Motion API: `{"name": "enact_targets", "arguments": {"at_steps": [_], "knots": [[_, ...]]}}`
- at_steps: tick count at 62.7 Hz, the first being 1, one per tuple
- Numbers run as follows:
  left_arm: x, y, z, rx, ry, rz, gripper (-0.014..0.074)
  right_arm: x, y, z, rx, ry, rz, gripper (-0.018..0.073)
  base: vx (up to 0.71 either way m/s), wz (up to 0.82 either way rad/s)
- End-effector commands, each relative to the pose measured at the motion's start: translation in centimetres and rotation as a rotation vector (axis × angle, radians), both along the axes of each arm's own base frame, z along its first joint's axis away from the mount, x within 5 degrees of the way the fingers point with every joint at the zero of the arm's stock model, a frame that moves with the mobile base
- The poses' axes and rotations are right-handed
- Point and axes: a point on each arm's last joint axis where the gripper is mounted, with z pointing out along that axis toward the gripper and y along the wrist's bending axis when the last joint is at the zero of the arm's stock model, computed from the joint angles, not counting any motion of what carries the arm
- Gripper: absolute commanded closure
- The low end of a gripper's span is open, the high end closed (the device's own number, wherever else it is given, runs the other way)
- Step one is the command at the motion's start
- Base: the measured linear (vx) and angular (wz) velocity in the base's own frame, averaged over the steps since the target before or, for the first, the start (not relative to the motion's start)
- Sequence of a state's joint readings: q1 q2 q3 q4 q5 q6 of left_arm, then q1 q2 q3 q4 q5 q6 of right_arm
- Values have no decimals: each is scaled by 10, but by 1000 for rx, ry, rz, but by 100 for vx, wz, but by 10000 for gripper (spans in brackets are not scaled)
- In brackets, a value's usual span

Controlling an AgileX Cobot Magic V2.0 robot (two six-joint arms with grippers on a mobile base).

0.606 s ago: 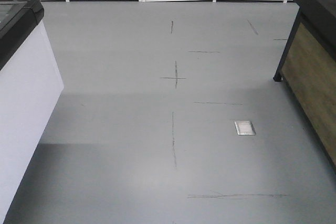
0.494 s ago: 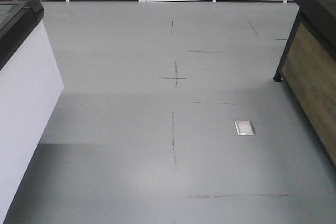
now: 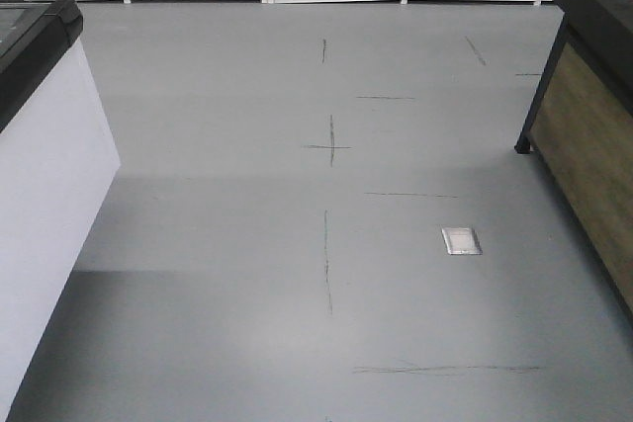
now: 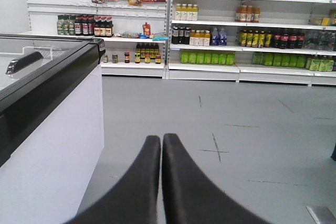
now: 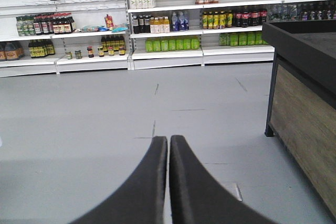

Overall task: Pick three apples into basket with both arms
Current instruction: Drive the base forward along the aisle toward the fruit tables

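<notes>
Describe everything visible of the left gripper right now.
The left gripper shows two broad, matte black fingers that curve inward and meet along a thin seam, shut on nothing. It points down the aisle toward the shelves, above grey floor, with the white chest freezer on its left. Nothing touches it.

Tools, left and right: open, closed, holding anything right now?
Left tool: closed, fingers pressed together, holding nothing.
Right tool: closed, fingers pressed together, holding nothing.
</notes>
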State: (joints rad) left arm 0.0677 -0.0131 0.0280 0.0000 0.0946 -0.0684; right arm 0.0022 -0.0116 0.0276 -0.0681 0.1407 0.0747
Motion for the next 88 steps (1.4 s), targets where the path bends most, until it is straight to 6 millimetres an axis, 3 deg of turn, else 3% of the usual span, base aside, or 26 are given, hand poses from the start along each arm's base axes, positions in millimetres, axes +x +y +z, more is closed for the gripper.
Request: {"name": "enact_targets", "arguments": {"at_steps": [1,88], "knots": [[-2,0,16,1,-111,2,603,1,0,2,-7,-58,0,564,0,0],[-2,0,16,1,-111,2,603,1,0,2,-7,-58,0,564,0,0]]}}
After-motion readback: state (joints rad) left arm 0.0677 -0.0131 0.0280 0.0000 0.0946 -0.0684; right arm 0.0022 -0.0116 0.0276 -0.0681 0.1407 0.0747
